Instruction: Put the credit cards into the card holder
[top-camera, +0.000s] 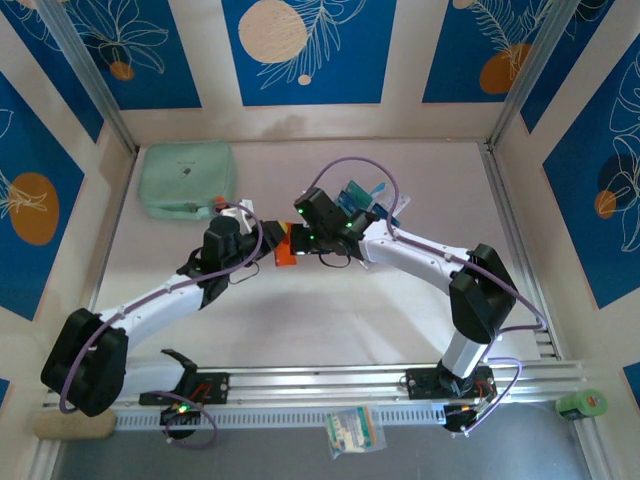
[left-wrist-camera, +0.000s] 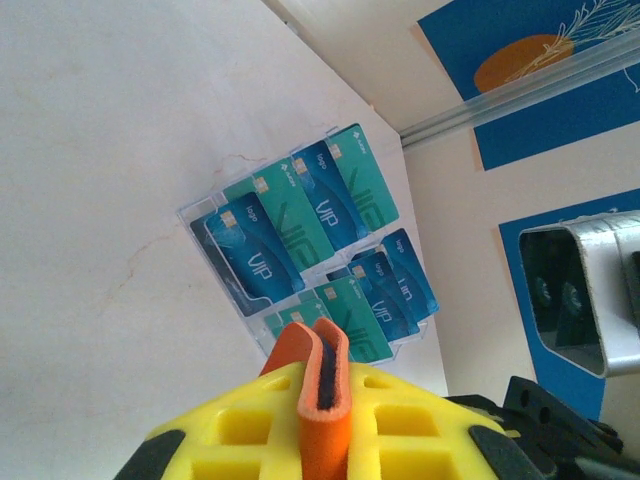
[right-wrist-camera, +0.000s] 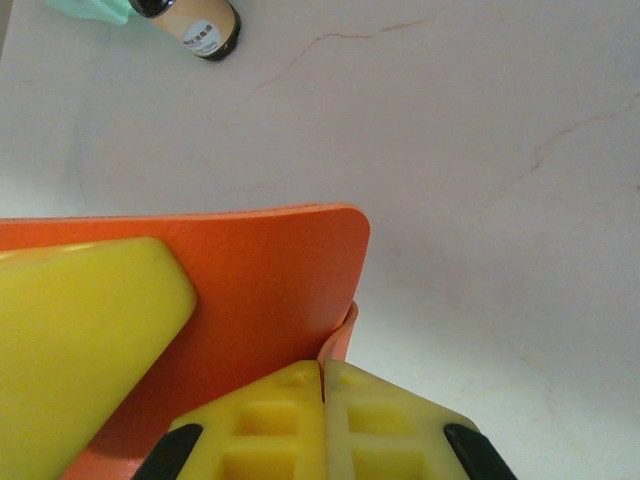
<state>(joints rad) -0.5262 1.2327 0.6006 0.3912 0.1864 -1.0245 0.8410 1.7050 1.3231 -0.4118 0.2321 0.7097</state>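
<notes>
We see both arms bent inward, wrists meeting mid-frame. Left pincer (left-wrist-camera: 322, 378) and right pincer (right-wrist-camera: 322, 378) each clenched on the orange card holder (top-camera: 285, 253); credit cards (left-wrist-camera: 300, 225) lie just upper right.

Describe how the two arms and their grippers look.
The left arm and right arm have white links and bulky black joints, with purple cables looping along them and small green lights at wrists and bases. The left fingers and right fingers are bright yellow, moulded with square waffle-like recesses and black trim.
</notes>
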